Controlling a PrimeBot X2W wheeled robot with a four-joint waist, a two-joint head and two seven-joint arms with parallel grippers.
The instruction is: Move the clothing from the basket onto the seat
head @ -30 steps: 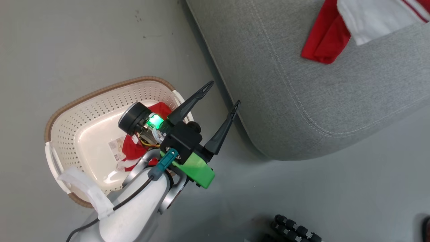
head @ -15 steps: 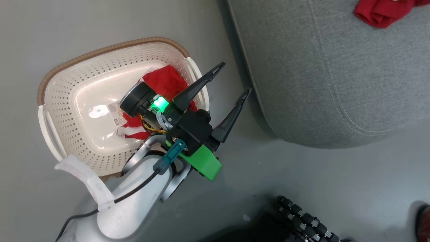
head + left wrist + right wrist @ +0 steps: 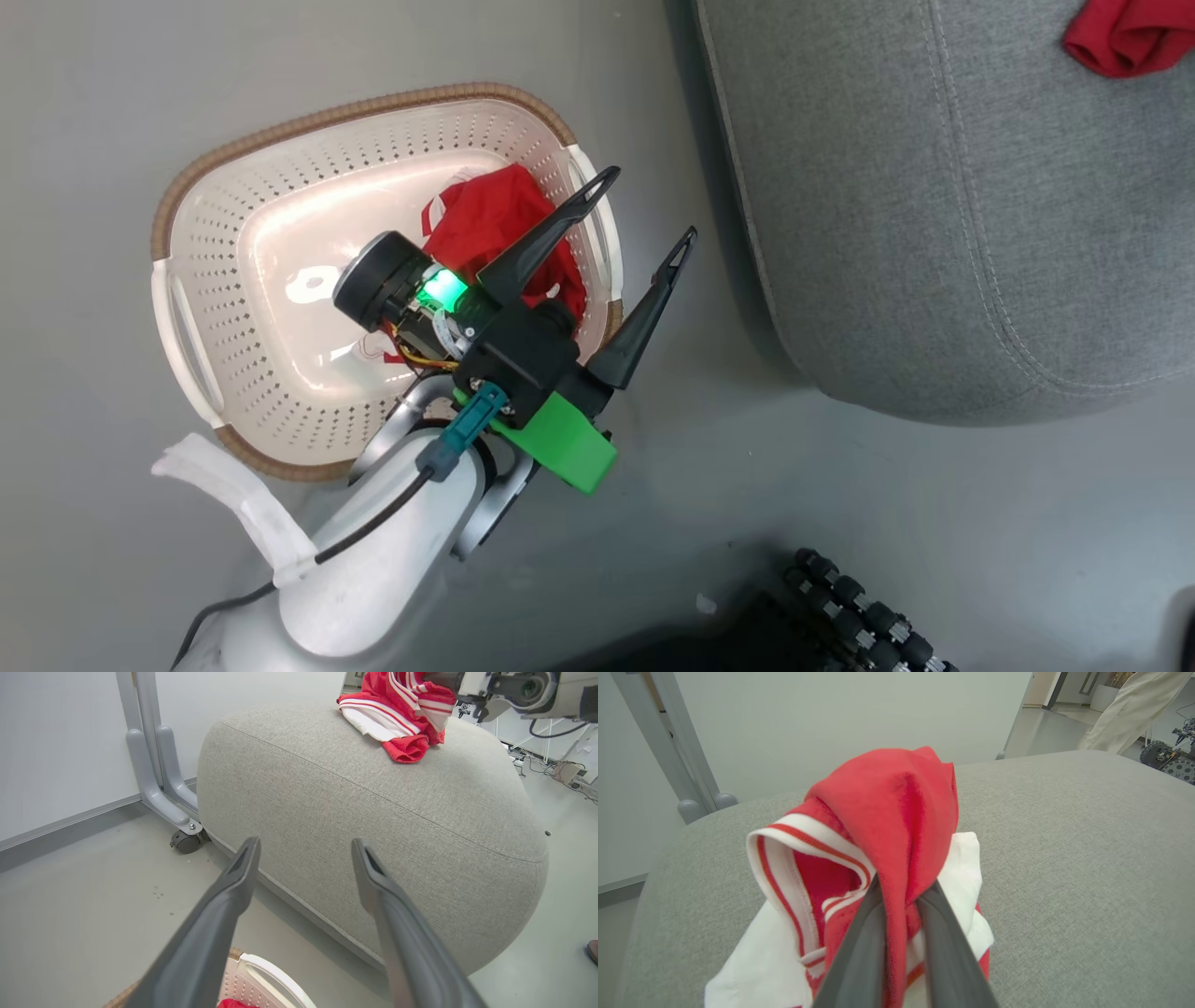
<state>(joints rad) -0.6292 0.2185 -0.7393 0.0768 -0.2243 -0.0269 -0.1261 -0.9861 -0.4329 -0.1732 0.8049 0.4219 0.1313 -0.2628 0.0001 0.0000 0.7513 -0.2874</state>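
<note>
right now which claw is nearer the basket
Left. The left claw hangs open above the basket, at its edge nearest the seat; the right claw is up on the seat, shut on a red garment.

Gry floor, frame leg w/ caster, person's trouser leg

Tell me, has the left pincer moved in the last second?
Yes. The left pincer has drawn back from the seat toward the basket: its tip overlapped the seat's edge, now floor shows between.
</note>
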